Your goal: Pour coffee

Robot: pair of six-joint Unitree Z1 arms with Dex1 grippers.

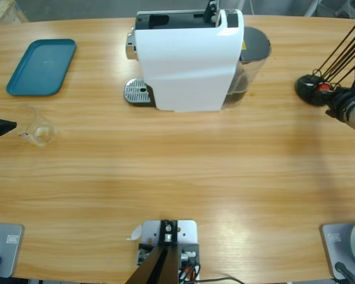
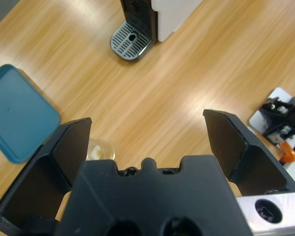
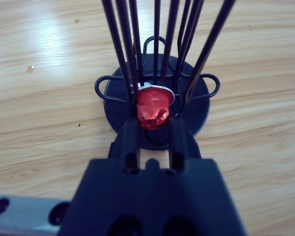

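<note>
left gripper wide open, empty; right gripper pinching red capsule

Overhead and left-wrist views both look down on the coffee machine.

Bright, even light; glare on table

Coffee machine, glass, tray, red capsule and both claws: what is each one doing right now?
Coffee machine: upright, nothing on its drip grate.
Glass: upright on the table, no coffee visible.
Tray: flat, nothing on it.
Red capsule: in the wire rack.
Left claw: open, holding nothing.
Right claw: closed on the capsule.
</note>
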